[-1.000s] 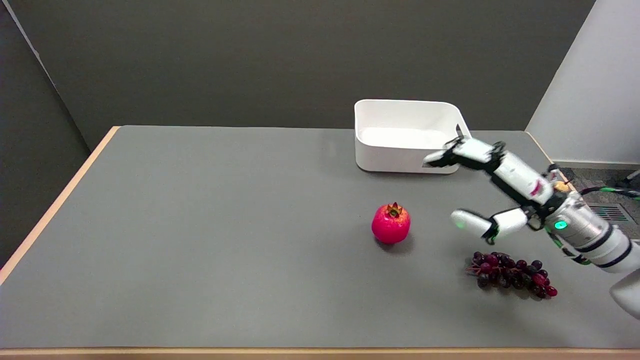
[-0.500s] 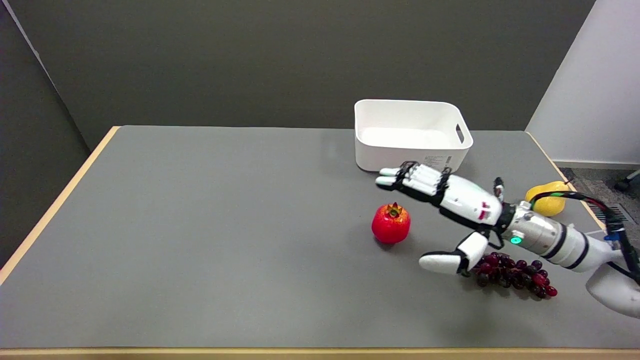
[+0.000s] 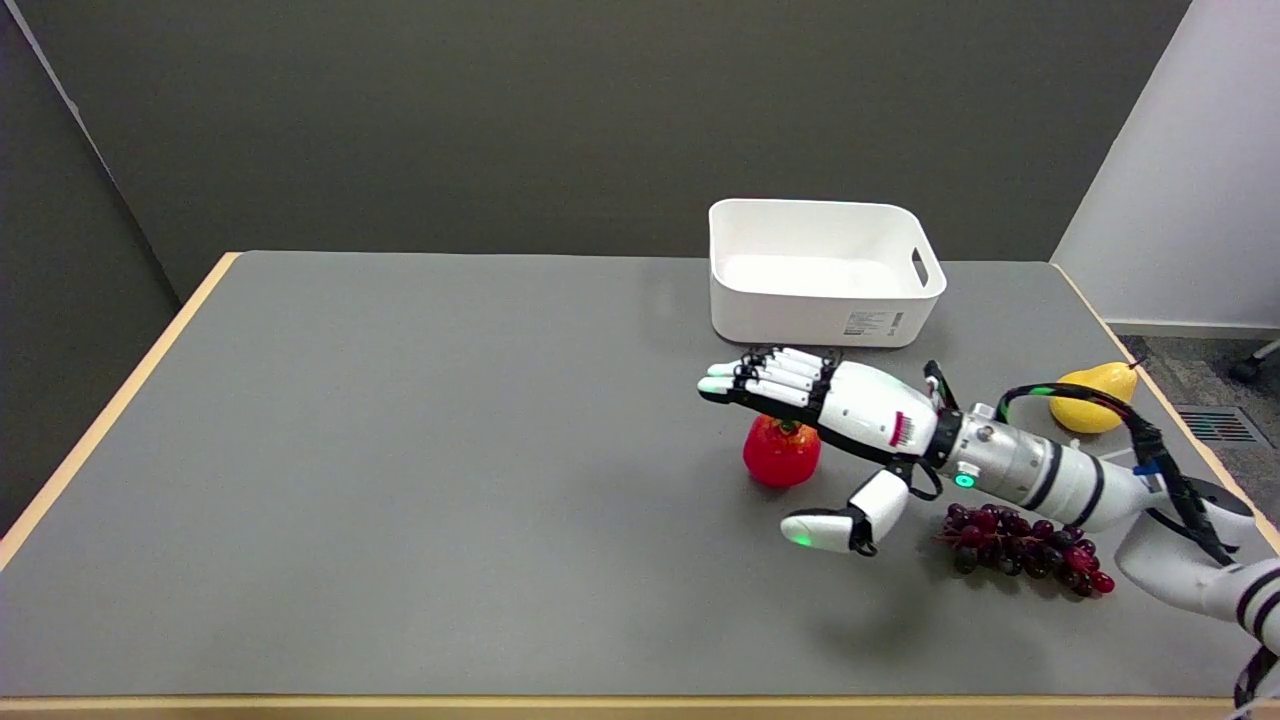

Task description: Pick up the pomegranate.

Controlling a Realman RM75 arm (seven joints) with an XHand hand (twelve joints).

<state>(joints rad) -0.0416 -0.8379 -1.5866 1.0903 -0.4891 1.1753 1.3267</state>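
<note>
Pomegranate (image 3: 778, 455), frame centre-right: round, rigid, likely smooth-skinned; grip across its widest girth. Right hand (image 3: 835, 420) above it, fingers (image 3: 765, 372) extended, thumb apart, nothing held.

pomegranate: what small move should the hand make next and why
Probably lower a little and close around the pomegranate. The right hand is open, fingers stretched above the fruit's top and thumb spread out on the near side, so the fruit sits between them but nothing grips it yet. Contact can't be told.
</note>
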